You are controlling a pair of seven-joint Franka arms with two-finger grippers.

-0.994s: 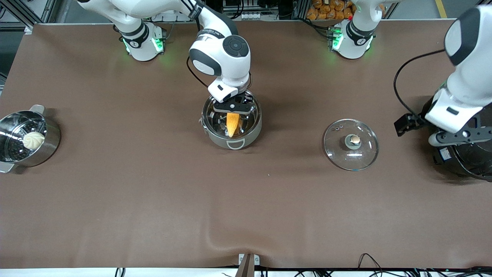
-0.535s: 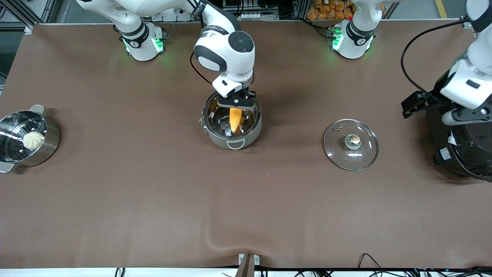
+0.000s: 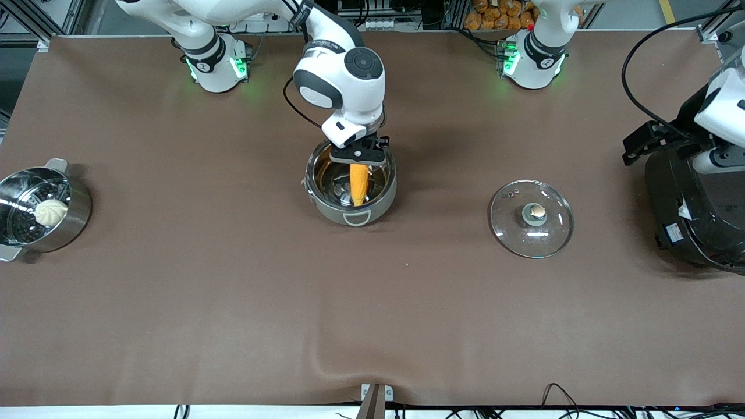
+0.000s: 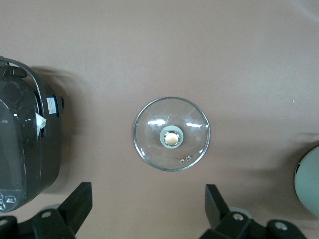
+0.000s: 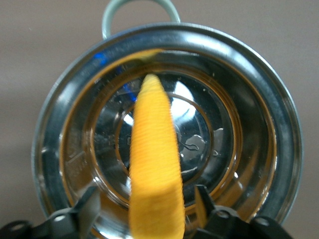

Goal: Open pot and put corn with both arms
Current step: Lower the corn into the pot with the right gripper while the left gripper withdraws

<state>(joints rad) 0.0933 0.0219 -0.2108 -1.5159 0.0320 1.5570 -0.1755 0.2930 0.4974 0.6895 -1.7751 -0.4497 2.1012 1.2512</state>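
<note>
Brown table (image 3: 233, 291): lid (image 3: 531, 217) lying off pot (image 3: 351, 185). Right gripper (image 3: 358, 158) releasing corn (image 3: 358, 183), tip dipping inside pot. Left gripper (image 4: 144, 209) hanging spread, empty, above lid, waiting.

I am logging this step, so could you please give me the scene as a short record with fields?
pot: round shiny steel pot, open, mid-table
corn: yellow-orange cob, tip down inside the pot
right gripper: over the pot, opening around the corn
lid: clear glass lid with bronze knob, flat on the table, toward the left arm's end
left gripper: open, empty, above the lid
done: lid off; corn just released
</note>
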